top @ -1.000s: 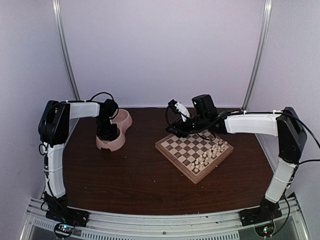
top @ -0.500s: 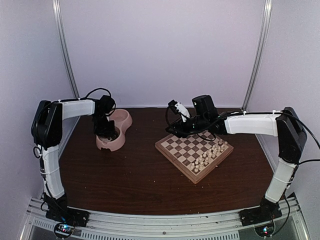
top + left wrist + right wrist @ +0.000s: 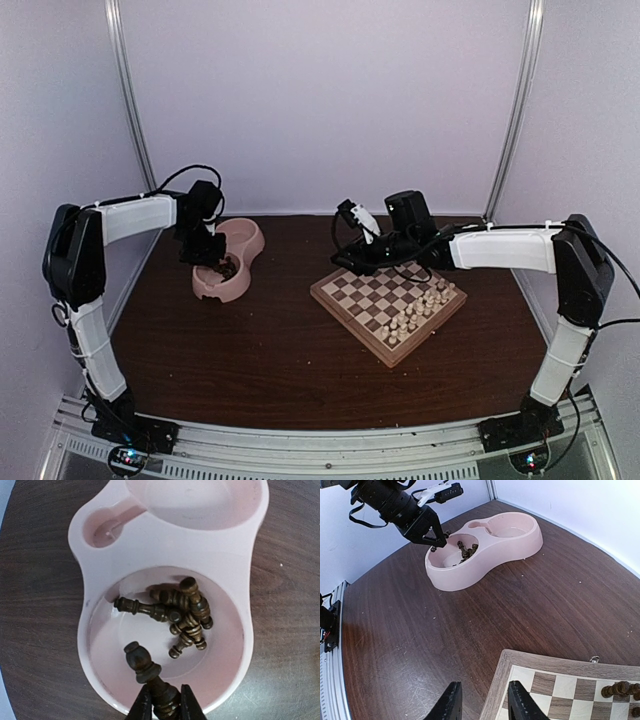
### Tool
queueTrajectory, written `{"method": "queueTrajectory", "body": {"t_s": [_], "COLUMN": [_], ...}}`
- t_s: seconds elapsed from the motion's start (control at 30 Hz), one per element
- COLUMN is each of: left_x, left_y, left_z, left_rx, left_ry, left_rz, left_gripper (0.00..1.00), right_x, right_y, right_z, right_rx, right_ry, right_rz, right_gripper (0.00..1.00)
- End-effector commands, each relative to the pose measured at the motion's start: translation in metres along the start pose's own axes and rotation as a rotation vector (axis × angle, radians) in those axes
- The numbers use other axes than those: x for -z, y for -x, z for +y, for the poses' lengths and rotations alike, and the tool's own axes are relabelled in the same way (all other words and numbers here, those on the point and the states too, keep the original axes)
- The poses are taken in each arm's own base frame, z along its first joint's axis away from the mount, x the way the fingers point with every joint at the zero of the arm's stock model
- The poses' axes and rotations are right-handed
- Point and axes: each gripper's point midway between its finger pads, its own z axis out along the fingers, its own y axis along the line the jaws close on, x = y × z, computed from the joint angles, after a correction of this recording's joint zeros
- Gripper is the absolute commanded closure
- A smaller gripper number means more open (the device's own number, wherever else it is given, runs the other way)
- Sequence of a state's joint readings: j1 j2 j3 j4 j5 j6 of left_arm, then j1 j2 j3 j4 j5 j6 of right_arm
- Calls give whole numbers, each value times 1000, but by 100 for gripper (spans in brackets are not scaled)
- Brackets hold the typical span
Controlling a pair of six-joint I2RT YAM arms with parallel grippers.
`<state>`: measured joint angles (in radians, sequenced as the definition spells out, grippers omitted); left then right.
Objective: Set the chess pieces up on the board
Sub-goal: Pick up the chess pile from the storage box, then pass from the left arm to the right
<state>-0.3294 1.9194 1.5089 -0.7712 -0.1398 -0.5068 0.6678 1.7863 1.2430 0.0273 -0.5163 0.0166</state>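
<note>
Over pink bowl [image 3: 165,540], one dark chessman [image 3: 145,667] in left pincer [image 3: 162,707]; five inside.

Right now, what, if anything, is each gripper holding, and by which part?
The left gripper clamps a dark chess piece by its base end, head pointing away, over the pink bowl. The right gripper holds nothing.

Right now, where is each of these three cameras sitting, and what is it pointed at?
Top: fixed above and behind the arms, looking down at the table; shows left arm, right arm, board, pink bowl.
Left wrist: above the pink bowl, facing straight down; left gripper clamps a dark chess piece.
Right wrist: low over the board's corner, facing the pink bowl; right gripper open.
All three share the pink bowl.
</note>
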Motion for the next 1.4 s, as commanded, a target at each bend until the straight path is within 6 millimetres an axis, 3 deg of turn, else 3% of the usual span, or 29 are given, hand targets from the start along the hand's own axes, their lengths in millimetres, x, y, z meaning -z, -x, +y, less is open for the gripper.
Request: {"method": "queueTrajectory", "body": {"t_s": [0.0,0.23,0.43,0.67,0.8,0.93,1.07,1.37], "left_x": [18,26,31,54,69,90,103,113], "left_y": [5,0,-18,-16,-23,-33,-46,-61], "left_z": [-20,-26,-60,-89,-109,-126,-136,-150], "left_rx": [-100,-205,-340,-410,-469,-533,-592,-655], "left_ry": [-119,-189,-426,-626,-770,-928,-1036,-1118], "left_rz": [-79,-159,-257,-390,-402,-419,-426,-419], "left_gripper": [96,95,94,92,90,90,88,87], "right_x": [3,-14,-32,-58,-83,-96,-99,-98], "right_y": [20,17,33,61,63,60,59,63], "right_z": [8,15,26,40,46,49,51,60], "right_rx": [-53,-146,-366,-603,-655,-701,-741,-781], "right_ry": [46,126,201,337,379,406,437,523], "right_rz": [-61,-21,26,-51,-26,-16,-11,-33], "right_gripper": [67,66,67,65,65,63,59,58]}}
